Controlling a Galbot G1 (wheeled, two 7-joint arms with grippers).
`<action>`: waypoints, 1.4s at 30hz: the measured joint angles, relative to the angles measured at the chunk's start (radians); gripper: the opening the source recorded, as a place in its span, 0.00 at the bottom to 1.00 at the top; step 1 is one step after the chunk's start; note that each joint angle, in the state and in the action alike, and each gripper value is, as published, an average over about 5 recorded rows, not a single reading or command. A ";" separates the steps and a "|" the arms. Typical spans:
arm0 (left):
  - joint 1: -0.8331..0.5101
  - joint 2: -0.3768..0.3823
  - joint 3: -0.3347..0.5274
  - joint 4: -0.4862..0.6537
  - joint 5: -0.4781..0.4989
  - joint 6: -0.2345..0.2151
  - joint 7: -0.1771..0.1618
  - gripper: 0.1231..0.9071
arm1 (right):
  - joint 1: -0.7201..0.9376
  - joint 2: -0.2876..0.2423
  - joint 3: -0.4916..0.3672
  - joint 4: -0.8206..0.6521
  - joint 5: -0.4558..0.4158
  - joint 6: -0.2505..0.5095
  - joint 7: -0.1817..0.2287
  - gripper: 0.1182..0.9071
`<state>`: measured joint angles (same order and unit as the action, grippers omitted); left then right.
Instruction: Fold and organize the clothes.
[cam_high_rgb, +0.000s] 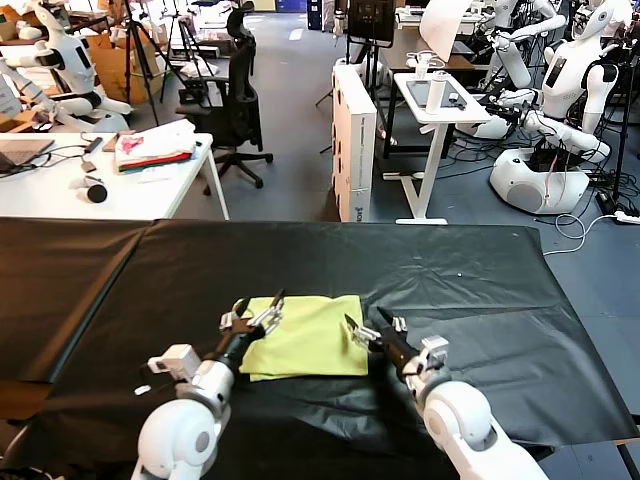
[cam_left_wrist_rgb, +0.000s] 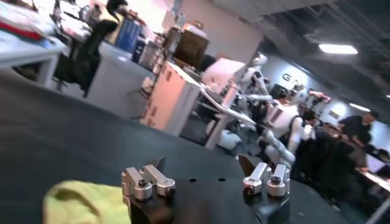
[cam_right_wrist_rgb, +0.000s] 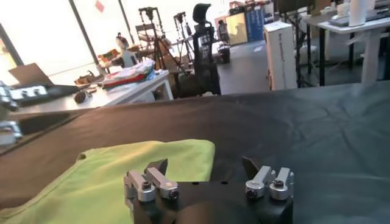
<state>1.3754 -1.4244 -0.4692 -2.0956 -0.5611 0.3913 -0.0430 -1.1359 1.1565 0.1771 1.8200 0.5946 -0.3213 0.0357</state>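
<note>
Head view: the lime T-shirt (cam_high_rgb: 305, 338) lies folded into a rough rectangle on the black-covered surface (cam_high_rgb: 480, 270), near its middle. The left end effector (cam_high_rgb: 256, 312) sits at the shirt's left edge with its fingers spread apart and nothing between them. The right end effector (cam_high_rgb: 362, 328) sits at the shirt's right edge, fingers likewise parted and empty. Beyond the black surface, well behind the shirt, a white desk (cam_high_rgb: 60, 190) carries a white-and-pink fabric pile (cam_high_rgb: 155, 146); a black office chair (cam_high_rgb: 232, 95) stands beside that desk. A tall white box (cam_high_rgb: 354, 140) behind the shirt bears dark print too small to read.

Left wrist view: the left end effector (cam_left_wrist_rgb: 204, 175) is open, its two fingers well apart above the black surface (cam_left_wrist_rgb: 55, 140). A bunched bit of the T-shirt (cam_left_wrist_rgb: 82, 204) shows just beside one finger. On the far wall a letter "G" (cam_left_wrist_rgb: 286, 77) can be made out; the rest is unreadable.

Right wrist view: the right end effector (cam_right_wrist_rgb: 207, 176) is open and holds nothing, poised over the edge of the T-shirt (cam_right_wrist_rgb: 122, 176), which lies flat on the black surface (cam_right_wrist_rgb: 317, 122). No print shows on the shirt's visible side.
</note>
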 joint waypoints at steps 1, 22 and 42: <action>0.006 0.002 -0.010 0.000 0.000 -0.002 0.000 1.00 | 0.010 0.005 -0.004 -0.017 0.000 0.002 -0.004 0.89; 0.059 0.004 -0.117 0.024 0.015 -0.025 0.007 1.00 | 0.065 0.022 0.038 -0.149 0.006 0.062 -0.031 0.03; 0.194 0.052 -0.127 -0.049 0.209 -0.191 0.044 1.00 | -0.219 -0.101 0.220 0.130 -0.243 0.362 0.016 1.00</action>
<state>1.5693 -1.3723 -0.5960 -2.1445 -0.3523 0.2006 0.0008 -1.3549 1.0557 0.3967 1.9504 0.3516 0.0406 0.0517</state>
